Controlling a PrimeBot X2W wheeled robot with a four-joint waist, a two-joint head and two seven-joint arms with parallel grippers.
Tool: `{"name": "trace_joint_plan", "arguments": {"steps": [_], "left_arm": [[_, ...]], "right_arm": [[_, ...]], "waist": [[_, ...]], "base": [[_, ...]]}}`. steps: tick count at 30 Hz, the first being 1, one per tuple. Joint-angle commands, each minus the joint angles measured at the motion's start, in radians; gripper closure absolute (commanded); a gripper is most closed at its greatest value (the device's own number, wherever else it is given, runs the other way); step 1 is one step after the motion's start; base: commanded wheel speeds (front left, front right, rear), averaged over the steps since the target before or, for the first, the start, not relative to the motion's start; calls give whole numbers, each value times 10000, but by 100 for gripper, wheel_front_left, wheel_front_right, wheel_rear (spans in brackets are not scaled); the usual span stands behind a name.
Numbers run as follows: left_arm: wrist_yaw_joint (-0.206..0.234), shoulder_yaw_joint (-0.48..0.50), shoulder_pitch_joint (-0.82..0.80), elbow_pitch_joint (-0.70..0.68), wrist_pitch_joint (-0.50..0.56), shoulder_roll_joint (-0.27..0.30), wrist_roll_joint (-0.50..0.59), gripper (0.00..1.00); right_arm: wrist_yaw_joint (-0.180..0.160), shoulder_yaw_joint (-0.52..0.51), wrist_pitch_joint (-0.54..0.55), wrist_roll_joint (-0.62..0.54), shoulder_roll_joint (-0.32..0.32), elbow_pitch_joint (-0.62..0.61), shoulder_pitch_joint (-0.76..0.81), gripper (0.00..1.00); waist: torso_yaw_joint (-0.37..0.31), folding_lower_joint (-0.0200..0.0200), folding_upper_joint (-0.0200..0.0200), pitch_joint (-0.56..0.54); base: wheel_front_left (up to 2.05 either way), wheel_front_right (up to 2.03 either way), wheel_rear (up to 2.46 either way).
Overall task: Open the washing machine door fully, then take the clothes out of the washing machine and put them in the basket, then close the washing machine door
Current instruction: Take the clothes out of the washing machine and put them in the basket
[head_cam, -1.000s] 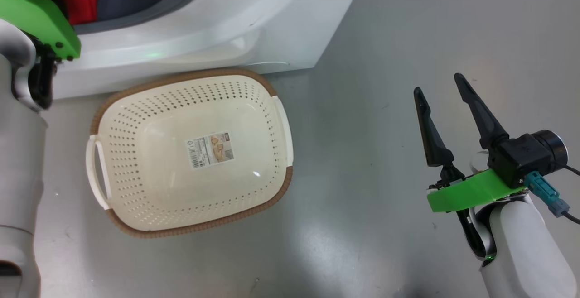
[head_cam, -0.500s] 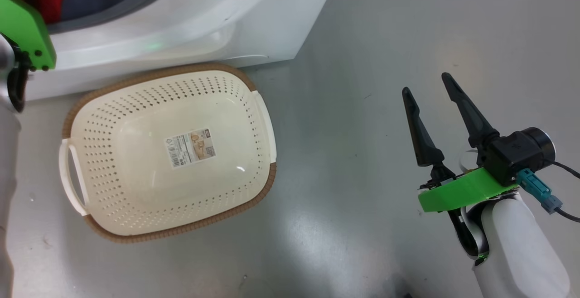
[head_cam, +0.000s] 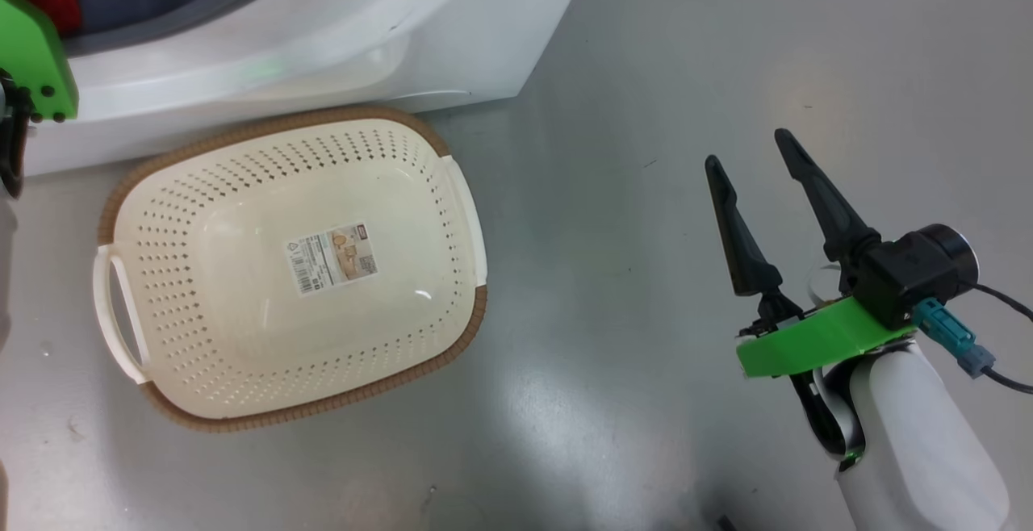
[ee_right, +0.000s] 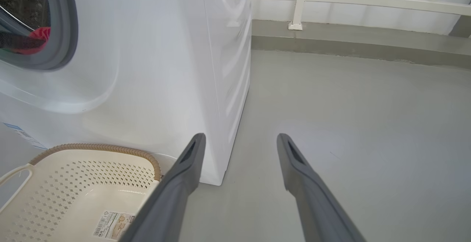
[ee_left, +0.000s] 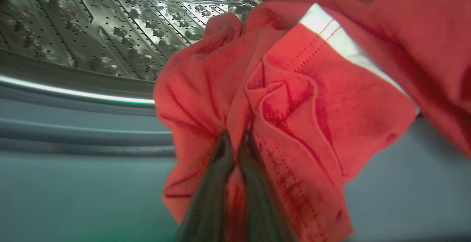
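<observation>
1. Since the two dark fingers of the left gripper are pressed close together at the bottom centre of the left wrist view, with a fold of red cloth pinched between them, the first grab looks made: it is holding the clothes.
2. The clothes bunch across the centre and right of that view, a white band at the upper right. They lie at the mouth of the perforated steel drum, over the grey rubber ring.
3. The washing machine has its opening uncovered at the upper left of the right wrist view, with red inside. I judge the washing machine door step to be done.
4. The basket sits at the lower left of the head view, just in front of the machine, with only its paper label inside. Nothing has been transferred.
5. The right gripper, at the lower right, has its fingers spread wide and empty over the floor, well apart from the basket.
6. Left to do: lift the clothes out, drop them in the basket, check for more and close the door. The task is at an early stage.
</observation>
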Motion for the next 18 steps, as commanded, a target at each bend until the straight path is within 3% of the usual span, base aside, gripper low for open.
{"name": "trace_joint_plan", "arguments": {"steps": [1, 7, 13, 18], "left_arm": [[-73, 64, -4, -65, -202, 576, -33, 100], [-140, 192, 133, -210, -1088, 500, -270, 100], [-691, 512, 490, -399, -1941, 367, -822, 100], [-857, 725, 941, -680, -2682, 366, -1139, 100]], "right_arm": [[48, 208, -63, 97, 22, -178, -82, 0], [48, 211, -63, 111, 22, -69, -118, 0], [48, 205, -63, 140, 22, 14, -103, 0], [48, 192, -63, 168, 22, 63, -57, 0]], "waist": [[27, 0, 0, -24], [92, 0, 0, -178], [158, 0, 0, -443], [229, 0, 0, -745]], "base": [[0, 0, 0], [0, 0, 0], [0, 0, 0], [0, 0, 0]]}}
